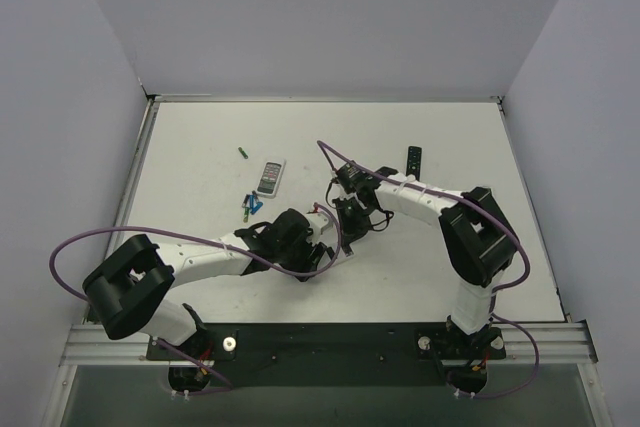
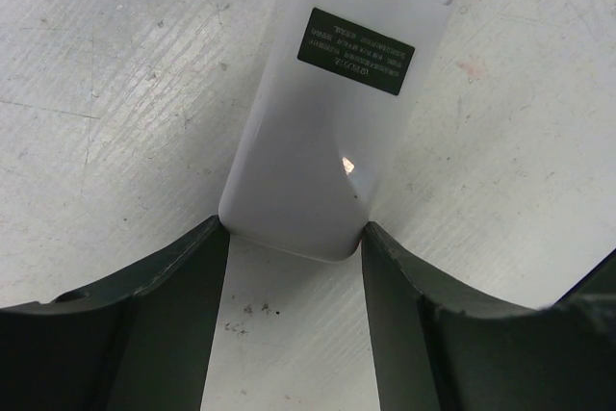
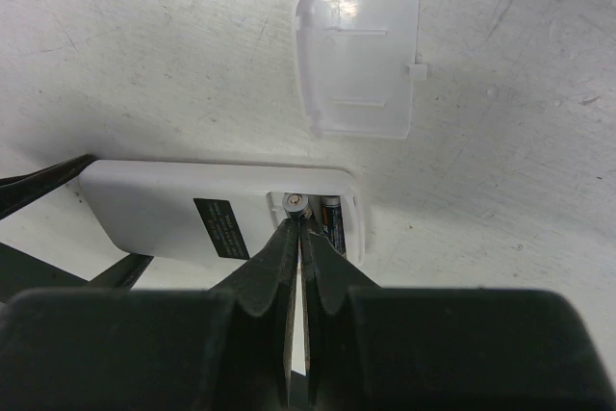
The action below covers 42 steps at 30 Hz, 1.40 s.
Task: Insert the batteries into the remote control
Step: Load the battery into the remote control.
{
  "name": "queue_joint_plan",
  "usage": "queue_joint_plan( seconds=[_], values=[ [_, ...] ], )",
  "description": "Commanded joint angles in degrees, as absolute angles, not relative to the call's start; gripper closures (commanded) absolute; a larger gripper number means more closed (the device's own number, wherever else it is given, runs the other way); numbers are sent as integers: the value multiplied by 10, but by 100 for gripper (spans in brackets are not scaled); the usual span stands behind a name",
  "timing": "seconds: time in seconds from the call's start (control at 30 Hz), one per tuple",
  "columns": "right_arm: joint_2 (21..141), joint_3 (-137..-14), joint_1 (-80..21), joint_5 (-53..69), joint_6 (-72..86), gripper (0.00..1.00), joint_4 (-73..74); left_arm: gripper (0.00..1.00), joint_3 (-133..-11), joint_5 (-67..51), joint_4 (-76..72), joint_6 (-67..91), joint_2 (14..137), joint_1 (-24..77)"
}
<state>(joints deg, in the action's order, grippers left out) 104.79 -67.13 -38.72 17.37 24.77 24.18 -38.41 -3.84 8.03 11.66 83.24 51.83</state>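
Observation:
The small white remote control [image 2: 327, 141] lies back up on the table, its dark label showing. My left gripper [image 2: 294, 228] is shut on its near end, a finger against each corner. In the right wrist view the remote [image 3: 164, 214] has its battery bay open, with one silver-ended battery [image 3: 295, 202] and a black-labelled battery [image 3: 332, 223] inside. My right gripper [image 3: 300, 220] is shut, its tips touching the silver-ended battery. In the top view both grippers, left [image 1: 318, 252] and right [image 1: 350, 222], meet at mid table. Loose batteries lie at the left: a green one [image 1: 243, 153] and a blue-green cluster [image 1: 249, 207].
The remote's white battery cover [image 3: 358, 60] lies inside up on the table just beyond the open bay. A white remote with a grey face [image 1: 270, 176] lies at centre left and a slim black remote [image 1: 414, 160] at the back right. Grey walls surround the table.

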Motion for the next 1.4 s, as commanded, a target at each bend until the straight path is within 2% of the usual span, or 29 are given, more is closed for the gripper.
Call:
queue_joint_plan(
  seconds=[0.0,0.27,0.53,0.7,0.97,1.37],
  values=[
    [1061,-637,-396,123,232,100,278,45,-402,-32,85,135,838,521],
    [1042,-630,-396,127,232,100,279,47,-396,-31,85,142,835,520],
    [984,-681,-384,110,243,100,280,47,-396,-36,84,141,834,521],
    [973,-702,-376,127,240,91,279,47,-396,-40,83,140,834,522],
    [996,-714,-374,127,261,84,278,47,-397,-42,85,139,835,523],
    [992,-654,-373,118,298,83,280,48,-397,-44,86,142,835,523]
  ],
)
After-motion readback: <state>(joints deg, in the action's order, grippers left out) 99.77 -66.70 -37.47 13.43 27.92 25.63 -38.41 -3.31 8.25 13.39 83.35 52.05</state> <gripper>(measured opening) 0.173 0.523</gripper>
